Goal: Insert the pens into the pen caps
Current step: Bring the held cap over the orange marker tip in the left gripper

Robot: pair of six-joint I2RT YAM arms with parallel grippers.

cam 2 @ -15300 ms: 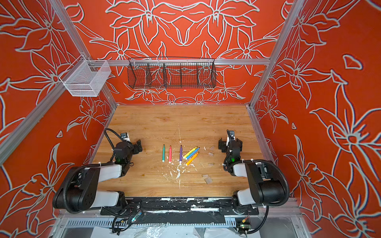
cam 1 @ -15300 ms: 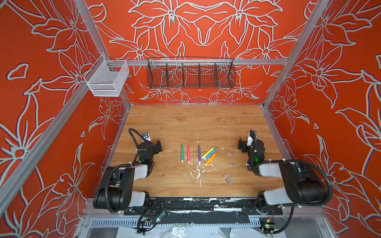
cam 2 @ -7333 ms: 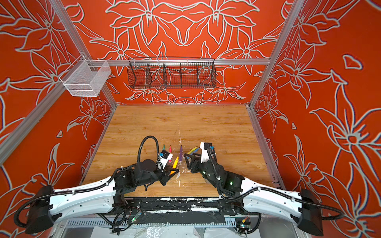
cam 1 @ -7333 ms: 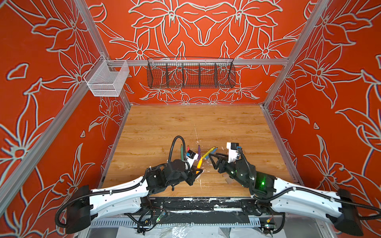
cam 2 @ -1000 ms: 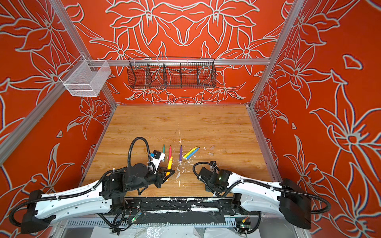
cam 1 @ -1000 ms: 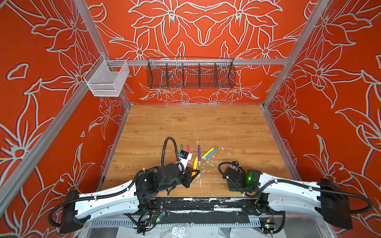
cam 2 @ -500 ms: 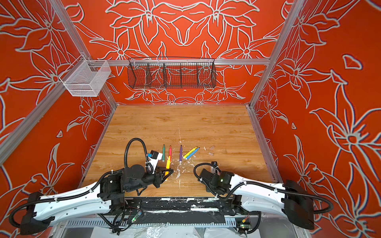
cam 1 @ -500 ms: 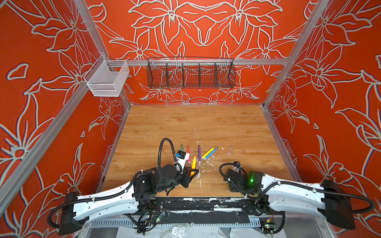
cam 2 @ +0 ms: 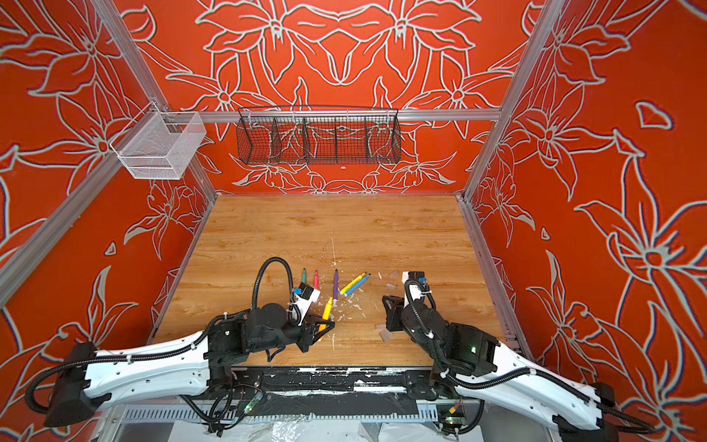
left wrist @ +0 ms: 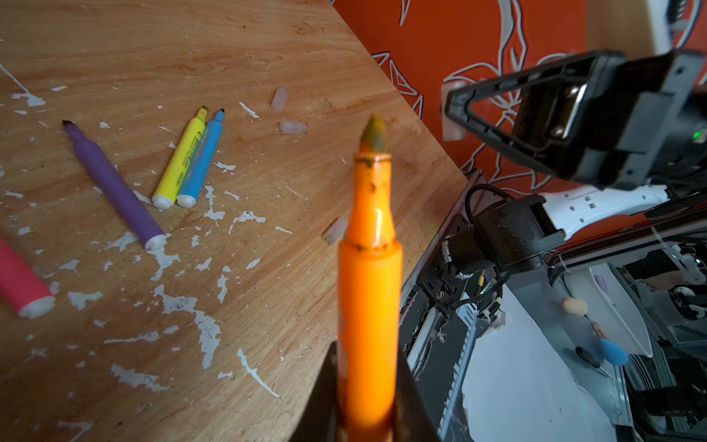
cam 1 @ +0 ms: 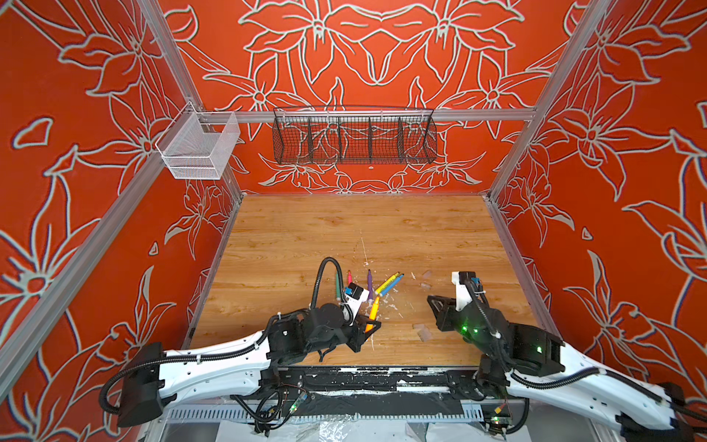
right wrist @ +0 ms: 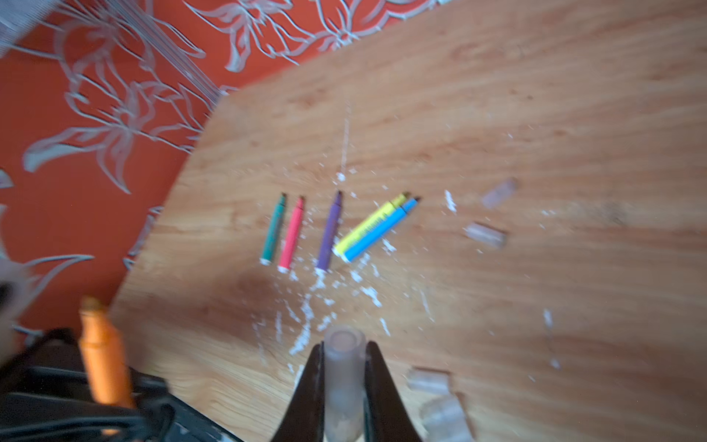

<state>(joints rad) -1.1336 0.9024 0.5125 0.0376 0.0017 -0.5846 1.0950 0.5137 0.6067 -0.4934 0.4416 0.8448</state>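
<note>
Left gripper (left wrist: pixel 367 386): clamped on the rear of the orange pen (left wrist: pixel 369 268), bare felt tip pointing out beyond the jaws
Right gripper (right wrist: pixel 343 382): pinched on one clear cap (right wrist: pixel 343 359), open mouth facing away from the wrist
Pen and cap: both held above the table (cam 1: pixel 344 229) near its front edge, well apart, tip not lined up with the mouth as far as both top views show
Pens on the wood: green pen (right wrist: pixel 274 229), pink-red pen (right wrist: pixel 291 233), purple pen (right wrist: pixel 331 231), then yellow pen (right wrist: pixel 369 225) and blue pen (right wrist: pixel 382 235) touching side by side; all five tips bare
Loose caps (right wrist: pixel 486 234): four counted on the wood to the right of the pens, two near the blue tip, two nearer the front edge; a further one not found
White paint flecks (left wrist: pixel 206 336): scattered among the pens, easy to mistake for caps
Done: nothing capped; first pen and first cap each in a grip
Left: by judgement, bringing tip to mouth and pressing home, then the same for five more pens
Risk: cap short and clear, so slight misalignment likely to skid the tip off the rim
</note>
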